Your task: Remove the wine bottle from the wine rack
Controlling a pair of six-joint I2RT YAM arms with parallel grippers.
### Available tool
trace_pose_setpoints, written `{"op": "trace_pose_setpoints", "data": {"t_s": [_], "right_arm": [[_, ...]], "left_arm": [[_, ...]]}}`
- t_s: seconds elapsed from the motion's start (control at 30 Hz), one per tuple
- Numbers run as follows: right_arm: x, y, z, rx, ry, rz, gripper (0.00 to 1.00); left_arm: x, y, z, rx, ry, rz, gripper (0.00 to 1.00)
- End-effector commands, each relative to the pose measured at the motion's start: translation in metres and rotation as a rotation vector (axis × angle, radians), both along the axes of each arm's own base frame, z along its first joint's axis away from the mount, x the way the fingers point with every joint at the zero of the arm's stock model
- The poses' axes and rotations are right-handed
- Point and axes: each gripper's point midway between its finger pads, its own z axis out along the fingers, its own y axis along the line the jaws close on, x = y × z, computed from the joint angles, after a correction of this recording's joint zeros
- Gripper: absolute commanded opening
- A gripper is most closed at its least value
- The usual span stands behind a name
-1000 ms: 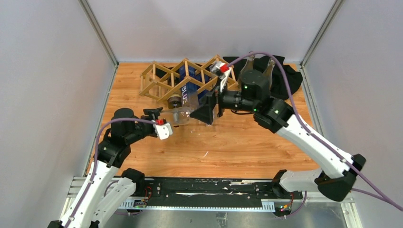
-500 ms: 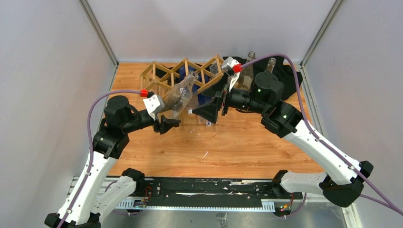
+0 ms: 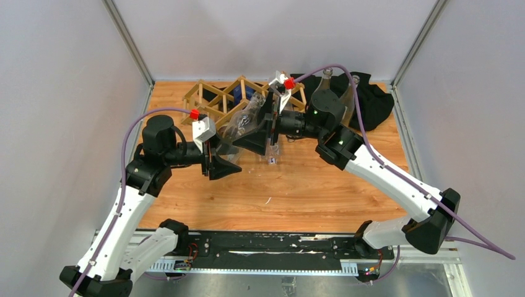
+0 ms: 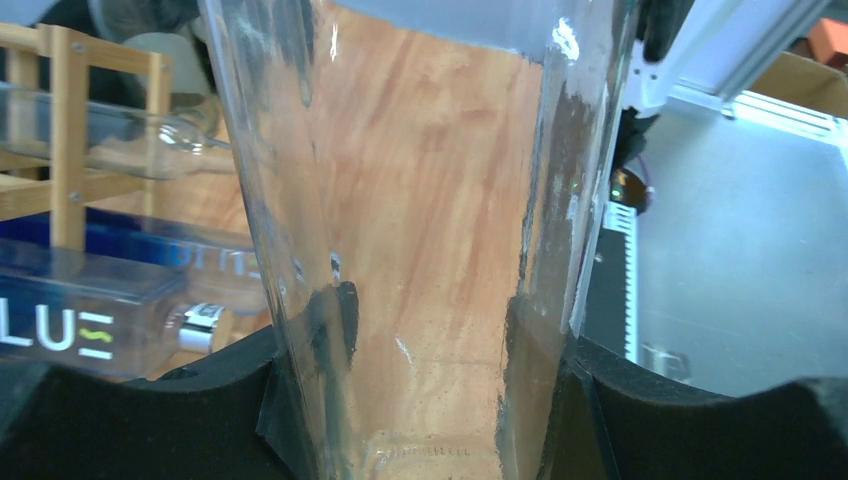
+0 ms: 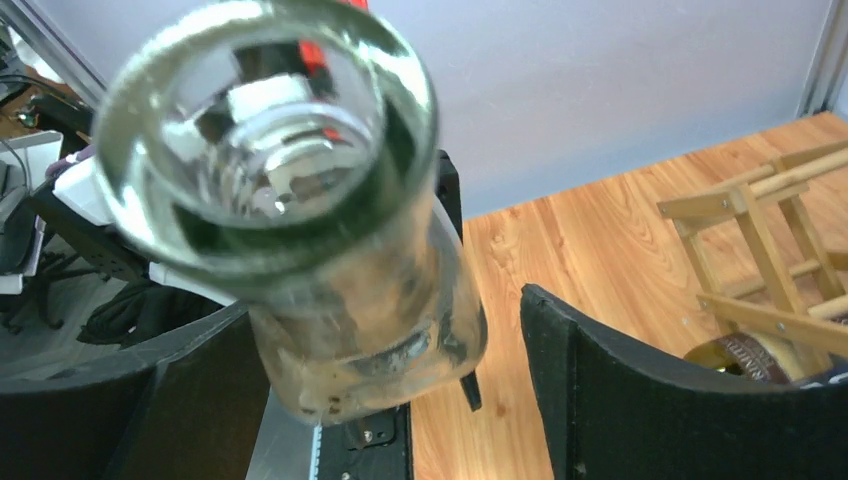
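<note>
Glass, clear and smooth, is what my left claw (image 3: 224,162) is closed on: the wine bottle (image 3: 242,122), taken across its body between the two black pads (image 4: 150,420). The bottle hangs slanted above the table (image 3: 297,185), just in front of the wine rack (image 3: 213,99) and, as far as I can see, outside its openings. My right claw (image 3: 251,137) stands wide apart around the other end of the bottle and grips nothing. Whether one finger touches the glass I cannot tell. I judge the bottle empty, so rather light, but stiff, slippery and easy to break. It is also long, so it may turn in a one-sided grip. The straight body is the better place to hold — not the narrowing neck.
</note>
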Motion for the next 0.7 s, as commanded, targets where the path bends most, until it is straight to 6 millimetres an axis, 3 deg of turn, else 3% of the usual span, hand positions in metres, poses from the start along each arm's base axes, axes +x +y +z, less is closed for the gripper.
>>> {"op": "trace_pose_setpoints", "data": {"t_s": [0.0,0.07,0.1,0.17,0.2,0.4,0.67], "right_arm": [[-0.011,0.002,0.019,0.072,-0.042,0.072,0.80],[-0.012,0.003,0.016,0.061,-0.040,0.079,0.54],[-0.011,0.002,0.014,0.050,-0.036,0.073,0.39],[-0.006,0.001,0.006,0.018,-0.029,0.042,0.04],[-0.003,-0.001,0.002,-0.004,-0.031,0.017,0.00],[0.024,-0.035,-0.023,-0.147,-0.010,-0.187,0.00],[0.063,-0.115,-0.077,-0.346,0.075,-0.524,0.00]], "left_arm": [[-0.020,-0.004,0.025,-0.045,-0.035,-0.100,0.00],[-0.021,-0.003,0.025,-0.038,-0.032,-0.100,0.05],[-0.020,-0.003,0.023,-0.031,-0.024,-0.094,0.22],[-0.014,0.000,0.016,0.006,0.007,-0.055,0.76],[-0.008,0.003,0.010,0.042,0.029,-0.012,0.98],[0.028,0.032,-0.013,0.259,0.148,0.128,1.00],[0.096,0.089,0.008,0.265,0.212,0.400,1.00]]}}
